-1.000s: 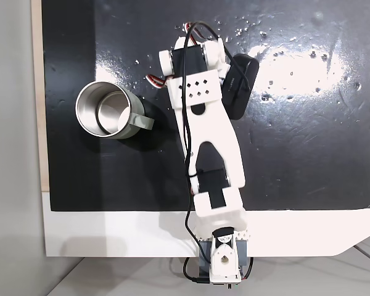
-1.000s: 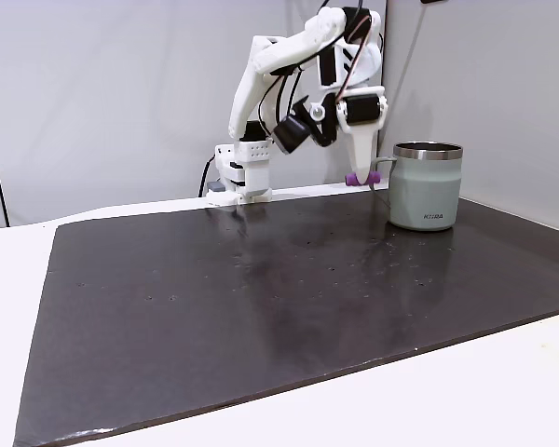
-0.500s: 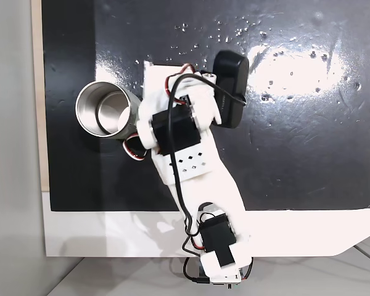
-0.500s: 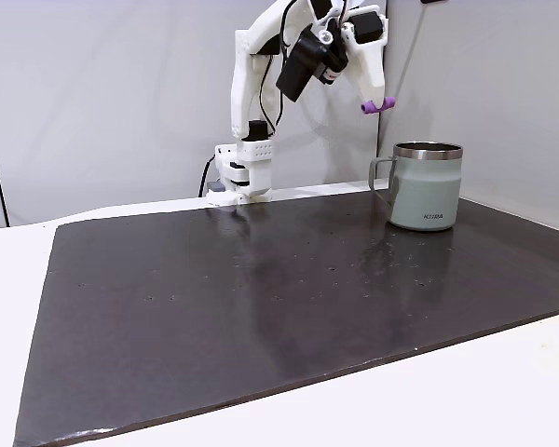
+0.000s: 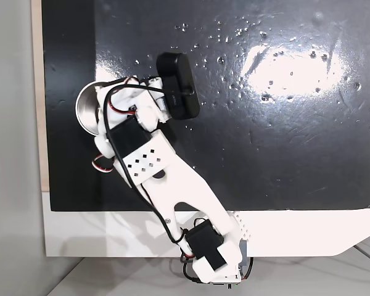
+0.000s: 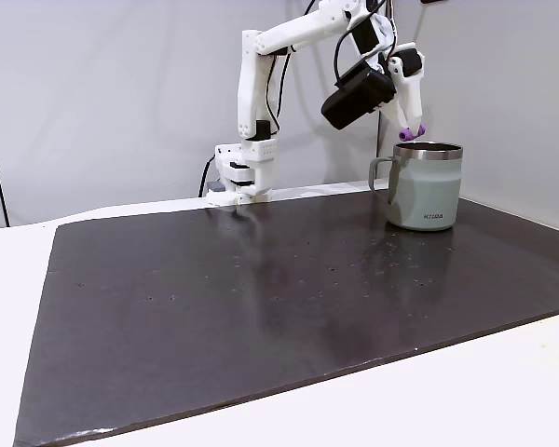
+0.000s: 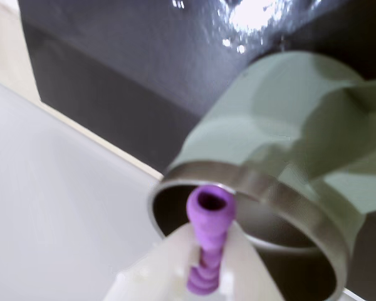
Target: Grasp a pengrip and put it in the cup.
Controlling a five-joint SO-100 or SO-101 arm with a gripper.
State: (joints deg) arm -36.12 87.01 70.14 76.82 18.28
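The small light-purple ribbed rubbery pengrip (image 7: 206, 248) sits clamped between the white fingers (image 7: 169, 266) of the robot's gripper (image 7: 203, 276), which are closed to little more than the grip's own width. In the wrist view the hollow end of the pengrip sticks out past the fingertips, so the pinch is on its ribbed lower body. That leaves the free end clear to lead the way down once the fingers part.

Just beyond and beneath the fingertips lies the open mouth of the round stainless-steel cup (image 7: 282, 188) with its pale grey-green outside. From the side fixed view the pengrip (image 6: 411, 133) hangs just above the steel rim of the cup (image 6: 427, 186), on the handle side, with air between them. From above, the arm (image 5: 145, 157) covers much of the cup (image 5: 84, 110), so only part of its rim shows past the fingers.

The hold looks chosen for a plain drop: the pengrip is carried high enough to clear the rim and appears to be over the opening. Judging by the wrist view, it is near the rim's closer edge rather than centred, so a release here could clip the lip. The dark glossy mat (image 6: 261, 289) under the cup is bare around it.
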